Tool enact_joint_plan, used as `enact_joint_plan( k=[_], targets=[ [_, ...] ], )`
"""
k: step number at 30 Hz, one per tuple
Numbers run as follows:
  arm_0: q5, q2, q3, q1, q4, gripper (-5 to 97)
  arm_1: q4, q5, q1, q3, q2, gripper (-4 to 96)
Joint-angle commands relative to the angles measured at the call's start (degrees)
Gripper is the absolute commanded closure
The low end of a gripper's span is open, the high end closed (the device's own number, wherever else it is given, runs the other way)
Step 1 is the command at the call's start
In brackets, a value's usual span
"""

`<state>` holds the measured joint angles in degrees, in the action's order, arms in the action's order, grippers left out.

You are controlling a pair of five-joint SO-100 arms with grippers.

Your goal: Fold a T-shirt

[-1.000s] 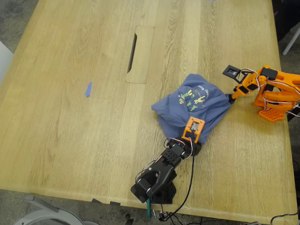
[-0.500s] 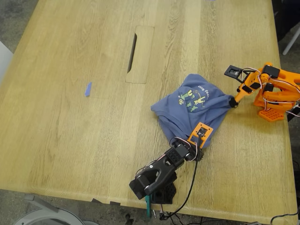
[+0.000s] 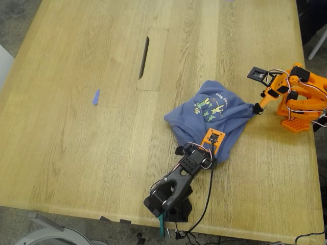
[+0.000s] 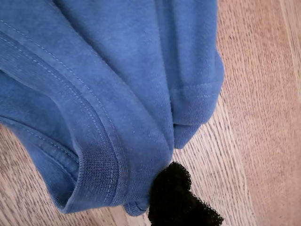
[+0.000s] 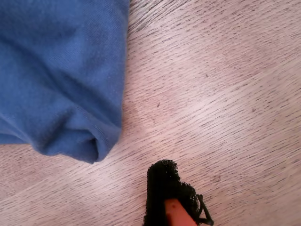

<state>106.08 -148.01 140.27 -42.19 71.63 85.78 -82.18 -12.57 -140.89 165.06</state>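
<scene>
The slate-blue T-shirt (image 3: 209, 115) lies bunched on the wooden table, right of centre in the exterior view, print facing up. The black arm carries my first gripper (image 3: 214, 151), which sits over the shirt's near edge. In the first wrist view its black fingertip (image 4: 181, 197) touches the stitched hem of the T-shirt (image 4: 117, 70); the jaws are hidden. The orange arm carries my second gripper (image 3: 257, 108), at the shirt's pulled-out corner on the exterior view's right. In the second wrist view its fingertip (image 5: 164, 188) rests on bare wood, apart from the T-shirt (image 5: 56, 70) corner.
A tiny blue scrap (image 3: 95, 97) lies at the exterior view's left. A dark slot (image 3: 144, 57) cuts the table beyond the shirt. The orange arm's base (image 3: 301, 104) stands near the exterior view's right table edge. The black arm's base (image 3: 168, 199) stands at the near edge.
The black arm's gripper swung toward the exterior view's right, then back, shifting the shirt's near edge. The orange arm drew back slightly toward the exterior view's right.
</scene>
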Motion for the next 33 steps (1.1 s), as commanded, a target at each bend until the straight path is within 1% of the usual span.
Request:
enact_joint_plan(
  k=[1, 4, 7, 10, 12, 16, 18, 20, 21, 24, 25, 27, 29, 33],
  targets=[
    [0.35, 1.23, -7.29, 2.11, 0.88, 12, -0.70, 0.35, 0.09, 4.39, -1.85, 41.9],
    [-1.41, 4.57, -12.30, 5.27, 1.05, 10, -2.29, 0.44, 0.88, 8.09, -5.80, 42.4],
    [-5.45, 9.40, -18.72, 9.58, 0.97, 9, -5.89, 1.05, 2.72, 12.57, -11.07, 42.9],
    [-8.44, 13.54, -22.94, 15.47, -4.04, 9, -10.72, 1.58, 4.92, 18.72, -18.63, 43.7],
    [-10.37, 16.00, -25.40, 18.46, -6.15, 9, -14.15, 1.76, 6.50, 22.59, -23.55, 46.2],
    [-11.78, 19.25, -28.04, 20.48, -11.16, 10, -19.60, 2.11, 9.67, 28.74, -31.64, 50.5],
    [-12.13, 20.65, -27.60, 20.83, -16.61, 12, -22.32, 2.29, 10.90, 31.03, -35.16, 59.2],
    [-12.22, 22.59, -27.33, 21.18, -21.53, 14, -24.96, 2.20, 12.04, 32.78, -38.50, 61.3],
    [-12.22, 23.73, -26.81, 21.45, -25.22, 17, -26.63, 2.20, 12.57, 33.49, -39.99, 65.4],
    [-10.99, 27.07, -25.93, 21.80, -33.57, 26, -30.32, 2.37, 14.15, 35.42, -44.03, 85.4],
    [-10.46, 28.12, -25.66, 21.80, -35.95, 29, -31.03, 2.46, 14.68, 35.95, -45.09, 89.2],
    [-8.61, 29.71, -25.22, 21.80, -38.58, 37, -31.46, 2.46, 15.38, 37.35, -47.29, 89.8],
    [-6.94, 31.03, -24.43, 21.71, -41.75, 43, -33.22, 2.20, 16.00, 37.88, -49.13, 90.2],
    [-5.27, 32.26, -22.50, 21.88, -45.88, 57, -38.14, 1.58, 16.96, 38.94, -53.44, 91.1]
  ],
)
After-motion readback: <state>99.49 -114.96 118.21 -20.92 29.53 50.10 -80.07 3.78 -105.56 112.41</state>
